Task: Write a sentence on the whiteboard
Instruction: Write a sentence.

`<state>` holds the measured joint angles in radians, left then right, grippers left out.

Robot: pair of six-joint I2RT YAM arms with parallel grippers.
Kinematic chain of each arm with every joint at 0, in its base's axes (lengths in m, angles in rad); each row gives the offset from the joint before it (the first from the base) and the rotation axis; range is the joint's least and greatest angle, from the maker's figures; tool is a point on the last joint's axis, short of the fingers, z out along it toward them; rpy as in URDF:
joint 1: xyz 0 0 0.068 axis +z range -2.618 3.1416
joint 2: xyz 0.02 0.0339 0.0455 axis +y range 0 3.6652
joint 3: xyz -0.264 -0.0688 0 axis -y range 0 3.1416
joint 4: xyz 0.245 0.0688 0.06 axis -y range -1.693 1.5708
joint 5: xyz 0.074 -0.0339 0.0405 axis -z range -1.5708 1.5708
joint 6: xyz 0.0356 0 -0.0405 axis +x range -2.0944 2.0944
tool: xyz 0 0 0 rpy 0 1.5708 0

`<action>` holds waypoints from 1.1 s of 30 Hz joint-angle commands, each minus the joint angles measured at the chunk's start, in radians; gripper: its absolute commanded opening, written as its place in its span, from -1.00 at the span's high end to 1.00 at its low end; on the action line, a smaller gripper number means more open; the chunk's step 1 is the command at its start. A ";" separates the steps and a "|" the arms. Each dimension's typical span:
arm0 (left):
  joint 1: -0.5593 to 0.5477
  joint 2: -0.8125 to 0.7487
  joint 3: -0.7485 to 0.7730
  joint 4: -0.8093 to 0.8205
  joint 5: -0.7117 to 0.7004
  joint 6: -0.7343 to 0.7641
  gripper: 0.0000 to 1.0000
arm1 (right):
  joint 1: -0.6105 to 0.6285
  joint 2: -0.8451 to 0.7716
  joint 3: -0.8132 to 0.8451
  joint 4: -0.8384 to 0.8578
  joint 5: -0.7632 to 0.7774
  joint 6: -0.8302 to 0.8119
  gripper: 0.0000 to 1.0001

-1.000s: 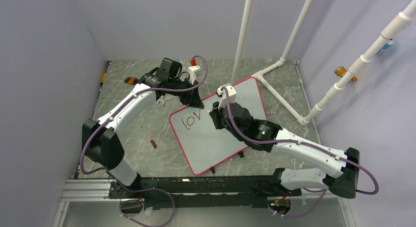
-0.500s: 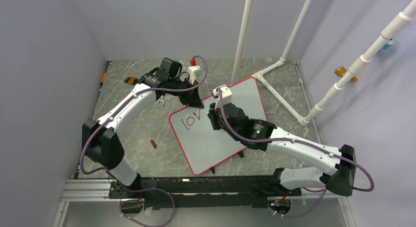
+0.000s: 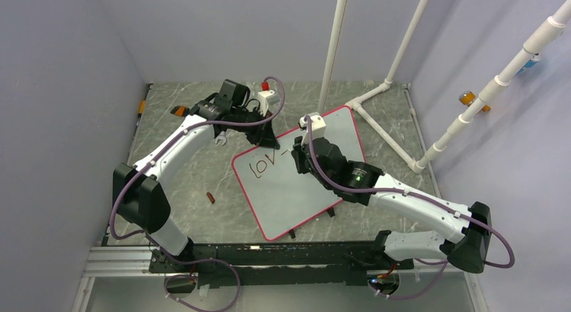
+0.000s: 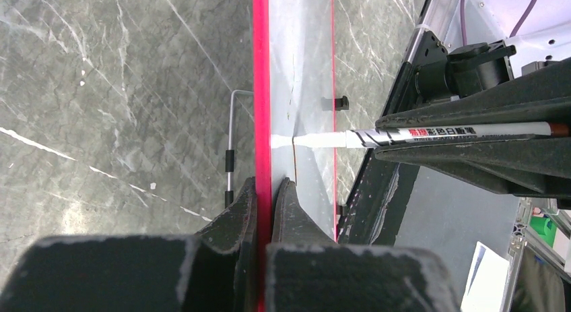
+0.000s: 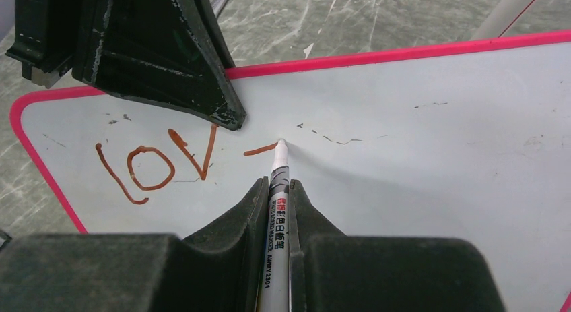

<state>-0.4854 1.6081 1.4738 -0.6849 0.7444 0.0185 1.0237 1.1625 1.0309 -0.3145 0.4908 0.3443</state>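
The whiteboard (image 3: 289, 197), white with a red-pink frame, lies tilted on the marble table. My left gripper (image 3: 268, 141) is shut on its far edge; the left wrist view has the red frame (image 4: 261, 89) pinched between the jaws of that gripper (image 4: 268, 185). My right gripper (image 5: 276, 185) is shut on a white marker (image 5: 278, 211), tip touching the whiteboard (image 5: 438, 157). The sentence (image 5: 158, 165) reads "lov" in dark red, with a short dash ending at the tip. From above, the right gripper (image 3: 298, 153) stands just right of the sentence (image 3: 262, 165).
A small red cap (image 3: 211, 198) lies on the table left of the board. Two black clips (image 3: 331, 212) sit on the board's near edge. White pipes (image 3: 387, 89) stand at the back right. A bent metal wire (image 4: 231, 143) lies beside the board's far edge.
The right gripper shifted left, then back right along the board, and a short dash now stands after the "v". The left arm has stayed still.
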 commanded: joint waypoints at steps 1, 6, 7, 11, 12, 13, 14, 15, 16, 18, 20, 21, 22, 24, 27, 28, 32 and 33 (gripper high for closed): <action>-0.004 -0.027 -0.004 0.065 -0.185 0.149 1.00 | -0.018 -0.005 0.008 -0.003 0.024 -0.012 1.00; -0.005 -0.025 -0.006 0.064 -0.188 0.150 1.00 | -0.019 0.011 0.033 0.012 0.002 -0.022 1.00; -0.005 -0.026 -0.005 0.063 -0.187 0.151 1.00 | -0.018 0.013 0.038 0.016 -0.005 -0.023 1.00; -0.006 -0.025 -0.004 0.063 -0.189 0.152 1.00 | -0.019 0.030 0.060 0.030 -0.031 -0.024 1.00; -0.005 -0.025 -0.004 0.064 -0.189 0.152 1.00 | -0.019 0.033 0.064 0.033 -0.036 -0.023 1.00; -0.007 -0.025 -0.006 0.063 -0.189 0.152 1.00 | -0.017 0.036 0.067 0.036 -0.040 -0.023 1.00; -0.006 -0.026 -0.006 0.063 -0.189 0.150 1.00 | -0.018 0.040 0.070 0.037 -0.043 -0.022 1.00; -0.006 -0.026 -0.006 0.063 -0.189 0.151 1.00 | -0.017 0.044 0.071 0.039 -0.046 -0.022 1.00; -0.007 -0.026 -0.006 0.064 -0.188 0.153 1.00 | -0.018 0.047 0.072 0.039 -0.049 -0.022 1.00; -0.007 -0.028 -0.006 0.064 -0.189 0.152 1.00 | -0.017 0.051 0.071 0.041 -0.055 -0.020 1.00; -0.007 -0.028 -0.006 0.064 -0.189 0.150 1.00 | -0.017 0.053 0.063 0.048 -0.069 -0.016 1.00; -0.007 -0.028 -0.005 0.064 -0.189 0.152 1.00 | -0.017 0.053 0.062 0.050 -0.076 -0.014 1.00; -0.006 -0.028 -0.006 0.063 -0.190 0.151 1.00 | -0.017 0.053 0.059 0.053 -0.083 -0.011 1.00; -0.007 -0.029 -0.006 0.063 -0.191 0.152 1.00 | -0.016 0.052 0.051 0.057 -0.101 -0.006 1.00; -0.007 -0.030 -0.006 0.064 -0.191 0.152 1.00 | -0.016 0.048 0.034 0.060 -0.117 0.004 1.00; -0.006 -0.030 -0.006 0.065 -0.191 0.151 1.00 | -0.015 0.047 0.030 0.057 -0.117 0.009 1.00; -0.008 -0.030 -0.006 0.064 -0.190 0.152 1.00 | -0.016 0.035 0.002 0.054 -0.123 0.019 1.00; -0.008 -0.031 -0.006 0.065 -0.192 0.152 1.00 | -0.015 0.031 -0.005 0.052 -0.124 0.023 1.00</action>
<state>-0.4877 1.6077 1.4693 -0.6853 0.7361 0.0185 1.0103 1.1980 1.0626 -0.2802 0.3992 0.3424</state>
